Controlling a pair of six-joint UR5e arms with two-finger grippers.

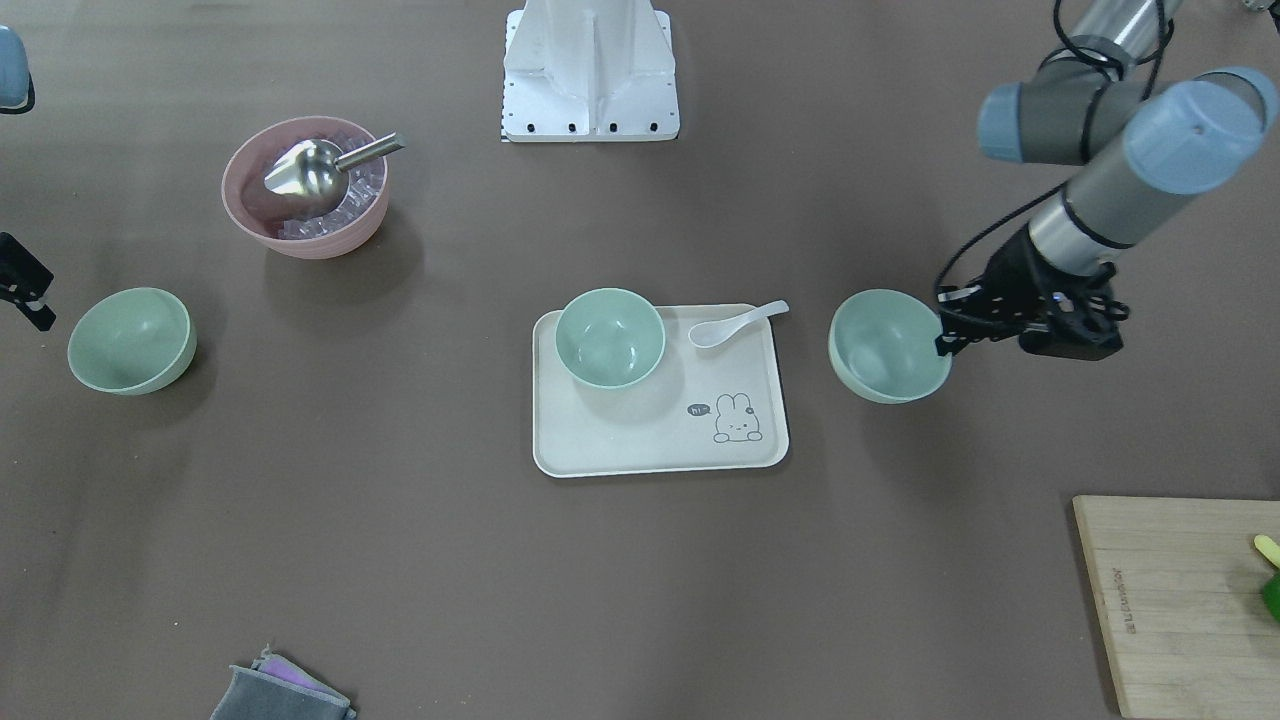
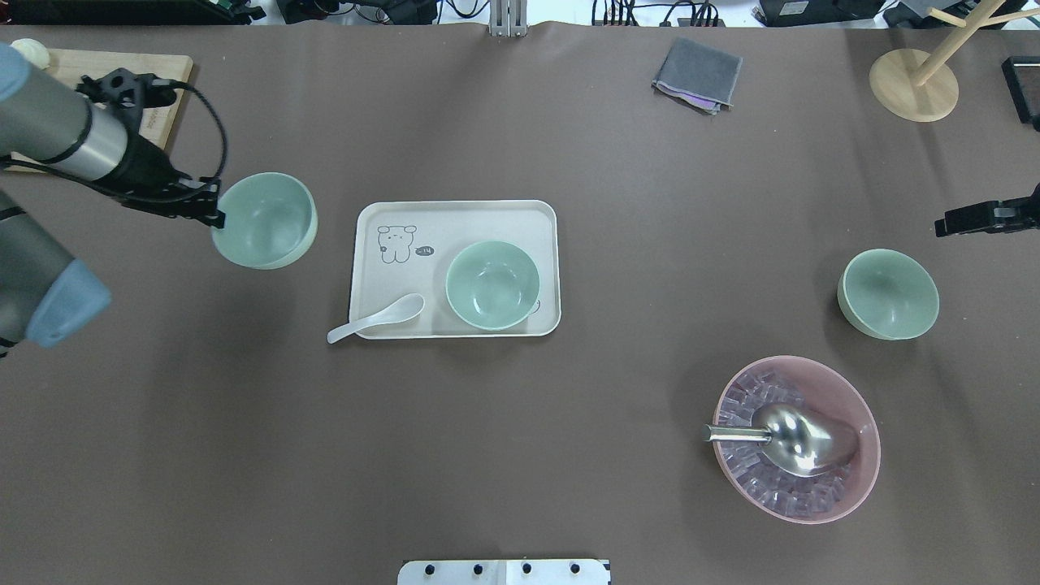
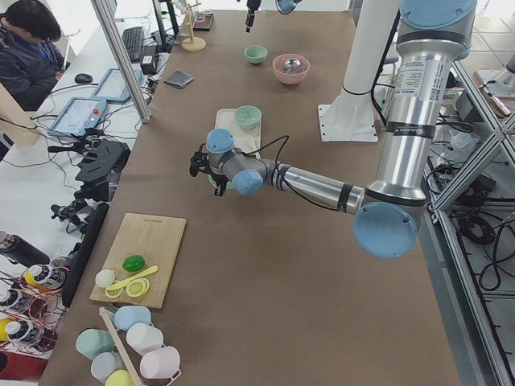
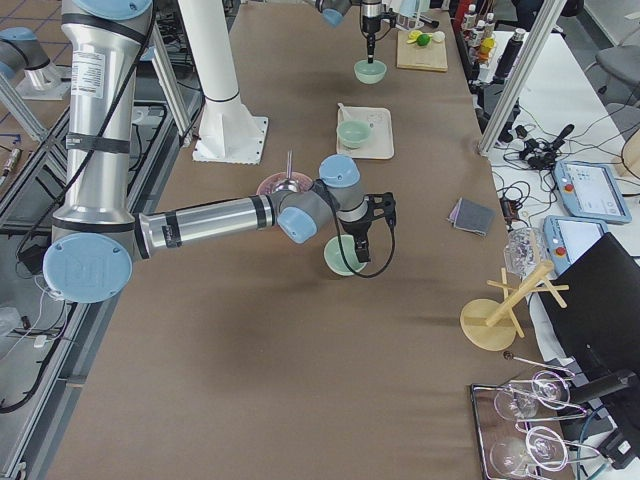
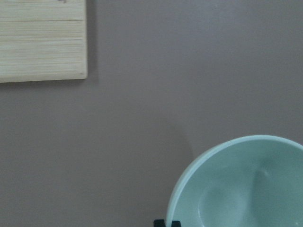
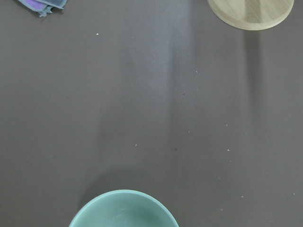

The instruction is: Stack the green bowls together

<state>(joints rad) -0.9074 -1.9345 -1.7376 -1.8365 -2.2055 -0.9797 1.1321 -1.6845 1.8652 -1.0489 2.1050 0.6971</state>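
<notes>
Three pale green bowls show. My left gripper (image 2: 213,213) is shut on the rim of one green bowl (image 2: 268,219) and holds it slightly tilted, a little above the table, left of the tray; the fingertips (image 5: 166,222) pinch the rim. A second green bowl (image 2: 492,285) stands on the cream tray (image 2: 455,219). The third green bowl (image 2: 888,294) stands on the table at the right. My right gripper (image 2: 942,224) hovers just beyond it, apart from it, and looks open and empty; the right wrist view shows that bowl's rim (image 6: 124,210), the grey cloth and the wooden stand's base.
A white spoon (image 2: 375,318) lies on the tray's near left corner. A pink bowl (image 2: 869,422) with ice and a metal scoop (image 2: 800,439) stands near right. A cutting board (image 2: 114,65), a grey cloth (image 2: 697,75) and a wooden stand (image 2: 914,85) lie along the far edge.
</notes>
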